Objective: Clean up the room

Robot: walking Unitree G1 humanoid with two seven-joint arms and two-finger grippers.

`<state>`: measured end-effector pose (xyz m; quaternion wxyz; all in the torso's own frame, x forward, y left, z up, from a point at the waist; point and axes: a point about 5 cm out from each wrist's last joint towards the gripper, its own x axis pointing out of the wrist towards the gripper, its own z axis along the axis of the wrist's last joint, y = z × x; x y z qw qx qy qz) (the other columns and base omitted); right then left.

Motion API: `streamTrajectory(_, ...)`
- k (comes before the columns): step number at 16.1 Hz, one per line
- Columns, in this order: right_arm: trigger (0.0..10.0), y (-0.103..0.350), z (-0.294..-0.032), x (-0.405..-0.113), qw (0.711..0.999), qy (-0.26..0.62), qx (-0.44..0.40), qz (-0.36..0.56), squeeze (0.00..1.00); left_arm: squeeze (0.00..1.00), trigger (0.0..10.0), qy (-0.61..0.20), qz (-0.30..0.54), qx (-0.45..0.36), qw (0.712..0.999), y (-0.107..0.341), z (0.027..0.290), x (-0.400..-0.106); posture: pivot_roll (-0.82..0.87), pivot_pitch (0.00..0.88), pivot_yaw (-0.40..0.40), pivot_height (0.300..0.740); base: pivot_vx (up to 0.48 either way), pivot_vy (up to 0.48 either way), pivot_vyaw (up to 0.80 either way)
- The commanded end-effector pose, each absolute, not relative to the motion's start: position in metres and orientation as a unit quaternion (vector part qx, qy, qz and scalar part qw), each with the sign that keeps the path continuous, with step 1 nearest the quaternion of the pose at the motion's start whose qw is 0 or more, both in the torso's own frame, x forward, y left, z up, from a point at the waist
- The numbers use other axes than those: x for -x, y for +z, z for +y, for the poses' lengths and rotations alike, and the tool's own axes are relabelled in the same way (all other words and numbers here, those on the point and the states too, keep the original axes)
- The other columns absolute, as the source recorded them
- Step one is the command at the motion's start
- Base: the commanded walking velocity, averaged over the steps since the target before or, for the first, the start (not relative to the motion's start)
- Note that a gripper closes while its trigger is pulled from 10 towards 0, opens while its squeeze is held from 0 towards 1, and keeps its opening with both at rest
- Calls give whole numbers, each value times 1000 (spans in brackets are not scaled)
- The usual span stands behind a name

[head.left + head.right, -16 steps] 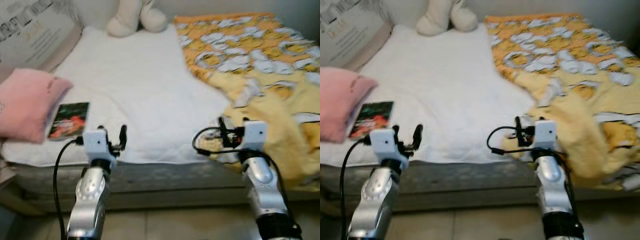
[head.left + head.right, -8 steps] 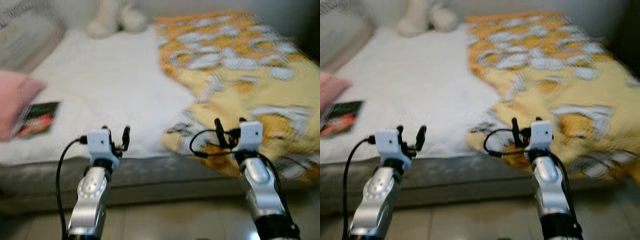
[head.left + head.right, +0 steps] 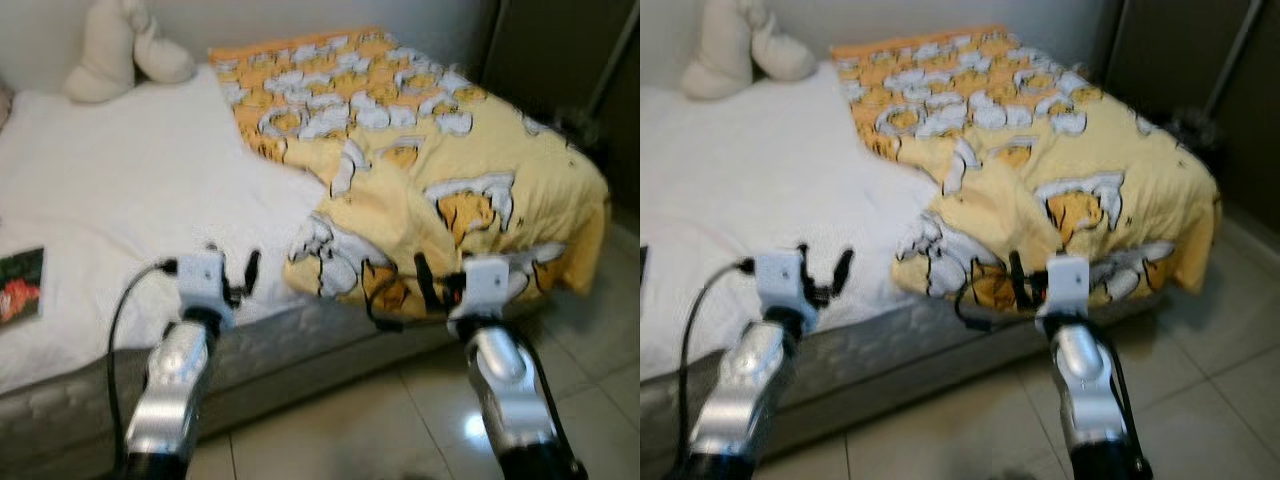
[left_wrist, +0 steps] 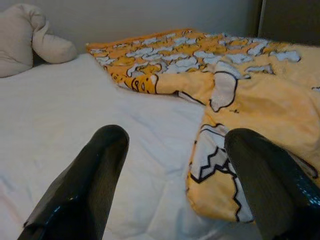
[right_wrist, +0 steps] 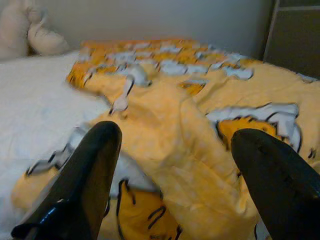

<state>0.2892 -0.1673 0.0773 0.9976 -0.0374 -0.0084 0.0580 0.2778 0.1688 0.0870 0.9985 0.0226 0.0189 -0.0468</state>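
A crumpled yellow and orange blanket (image 3: 400, 150) with a cartoon print covers the right half of the bed and hangs over its near corner. The white sheet (image 3: 120, 180) lies bare on the left half. My left gripper (image 3: 232, 268) is open and holds nothing; it hovers at the mattress edge over the sheet, and in the left wrist view (image 4: 175, 140) it faces the blanket's folded edge. My right gripper (image 3: 440, 282) is open too, just in front of the blanket's hanging fold (image 5: 170, 130), with nothing between its fingers.
A cream plush toy (image 3: 120, 50) sits at the head of the bed by the wall. A dark book (image 3: 20, 285) lies on the sheet at the far left. A dark cabinet (image 3: 560, 50) stands to the right. Tiled floor (image 3: 380, 420) runs along the bed.
The camera has swung to the right: the pink pillow and printed grey-white pillow have left the picture and the blanket is now ahead. Both grippers stay raised and open.
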Motion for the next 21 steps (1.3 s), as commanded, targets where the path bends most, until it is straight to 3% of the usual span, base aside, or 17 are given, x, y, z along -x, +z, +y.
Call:
streamTrajectory(1,10000,80,-172,-288,998,50,45,-16,0,0,10000,-55,27,-22,998,87,162,-283,-148,0,109,740,0,0,-619)
streamTrajectory(6,10000,79,-173,-288,998,45,41,-10,0,0,10000,-71,23,-15,997,88,157,-283,-153,0,114,740,73,0,-606)
streamTrajectory(9,10000,80,-171,-288,998,51,40,-15,0,0,10000,-64,31,-8,997,86,158,-284,-155,0,114,740,0,452,0)
streamTrajectory(17,10000,79,-167,-289,998,55,39,-12,0,0,10000,-84,32,-25,996,86,151,-284,-152,0,118,740,425,78,0)
streamTrajectory(21,10000,78,-166,-288,998,57,39,-11,0,0,10000,-134,30,-53,989,85,134,-283,-156,0,123,740,434,-123,0)
